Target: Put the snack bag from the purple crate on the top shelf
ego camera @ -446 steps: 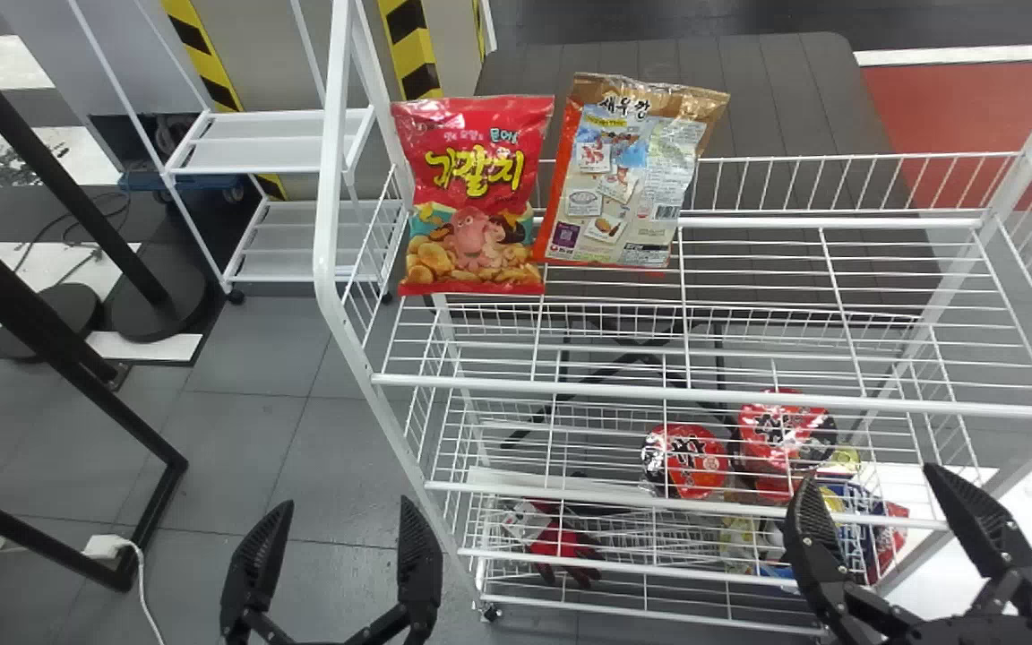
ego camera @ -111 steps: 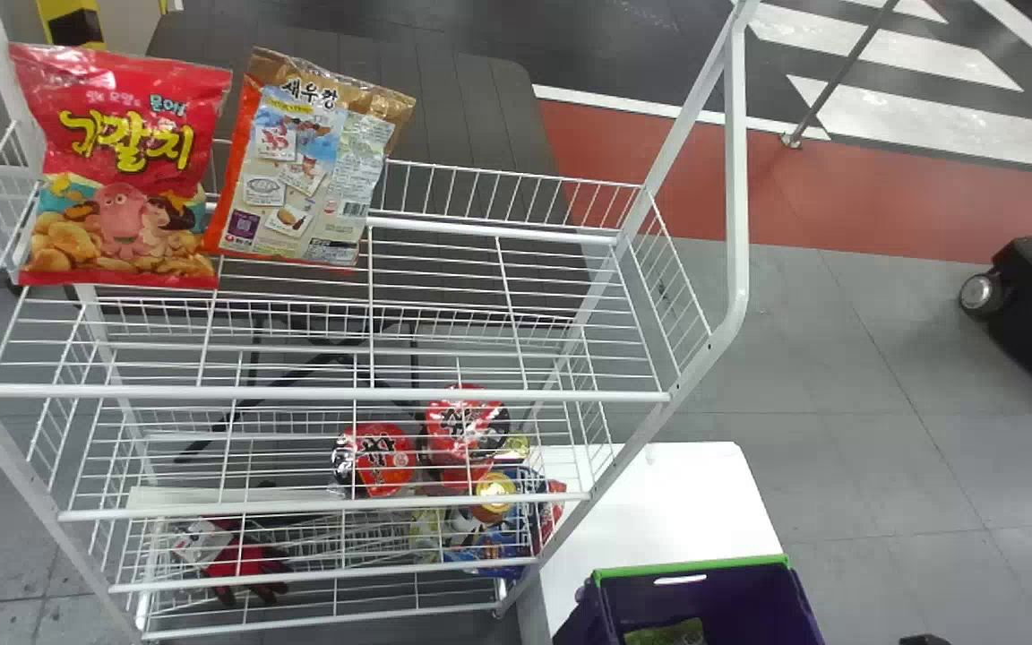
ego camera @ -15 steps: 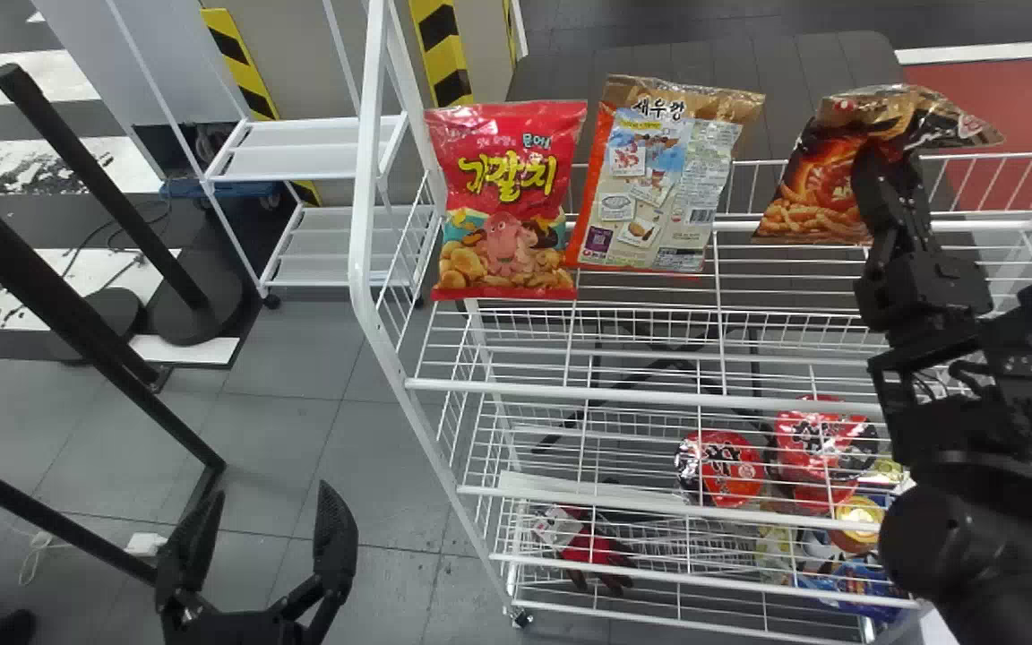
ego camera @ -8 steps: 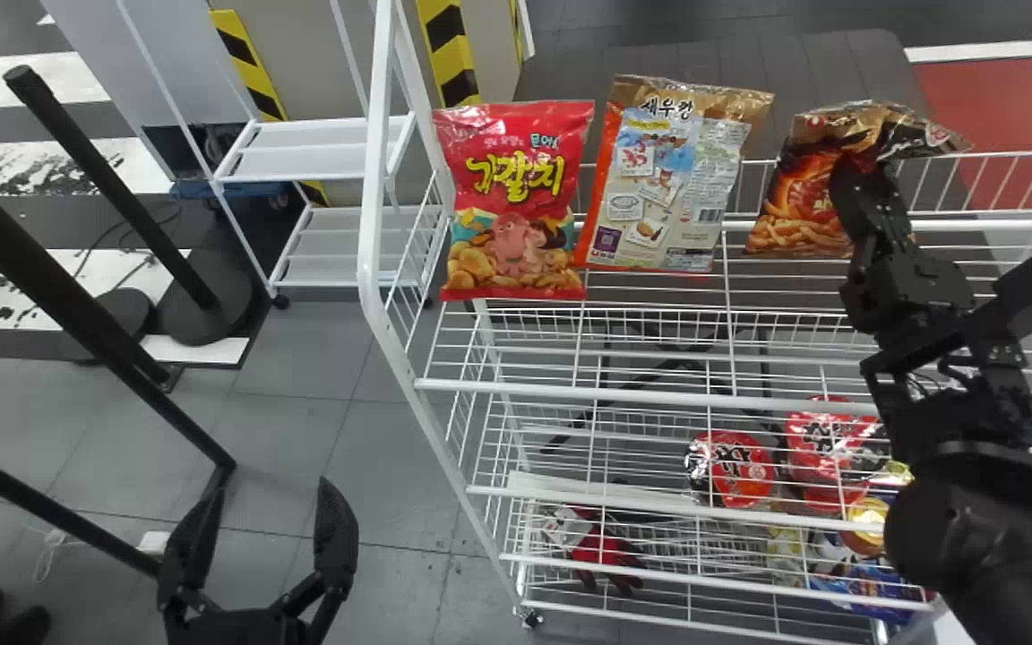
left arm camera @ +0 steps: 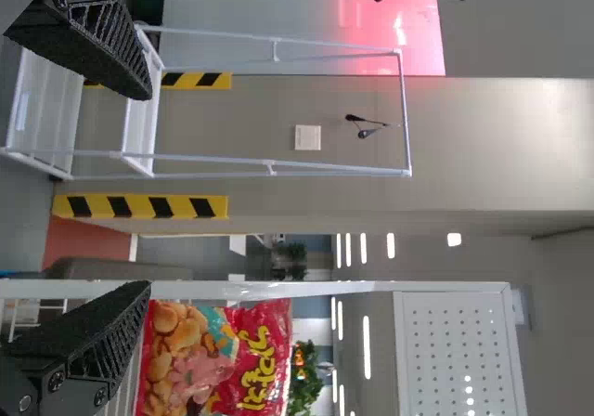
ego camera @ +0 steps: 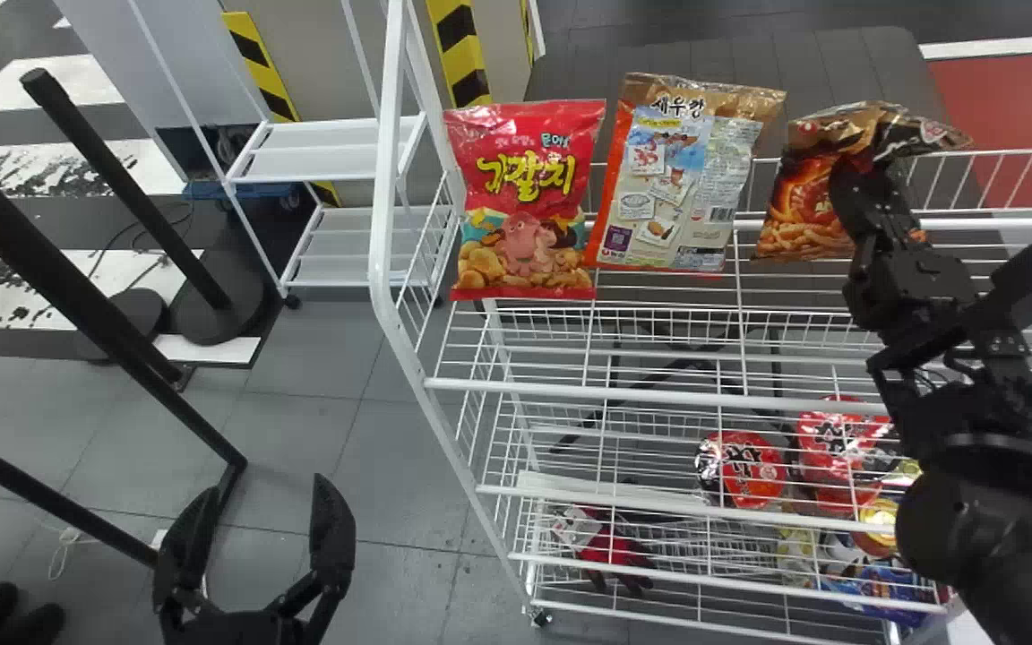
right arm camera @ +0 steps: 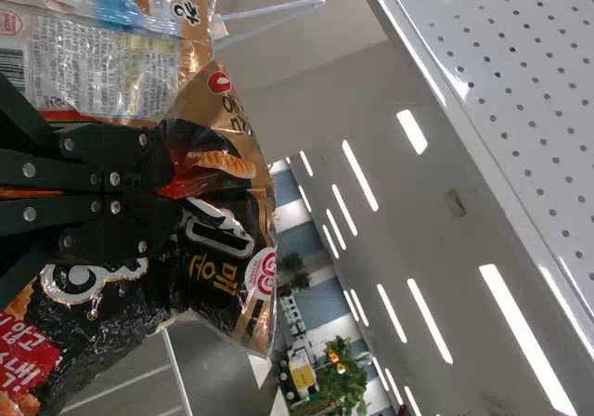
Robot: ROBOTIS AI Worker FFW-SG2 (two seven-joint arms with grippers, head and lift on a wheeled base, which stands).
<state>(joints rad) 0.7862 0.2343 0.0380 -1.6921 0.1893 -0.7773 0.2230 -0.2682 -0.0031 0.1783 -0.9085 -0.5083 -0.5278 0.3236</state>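
Grey floor (ego camera: 399, 511) lies under the left gripper (ego camera: 265, 486), spread and idle. Rightward, above the top shelf (ego camera: 614, 392), comes the tan bag (ego camera: 677, 193), then the snack bag (ego camera: 798, 202), near-upright, top flopped rightward, pinched by the right gripper (ego camera: 856, 170). It has sunk lower, nearer its neighbour, over the last second.

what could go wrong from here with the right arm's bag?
Drop or slump: the dark snack bag is pinched in the right gripper, and I can't tell if its bottom touches the wires. If it isn't supported, it may fold or slide on release.

Snag: its top is creased around the fingers, so it might drag along on retreat.

Bump: the orange and tan bag stands close beside it, and opening fingers could nudge it.
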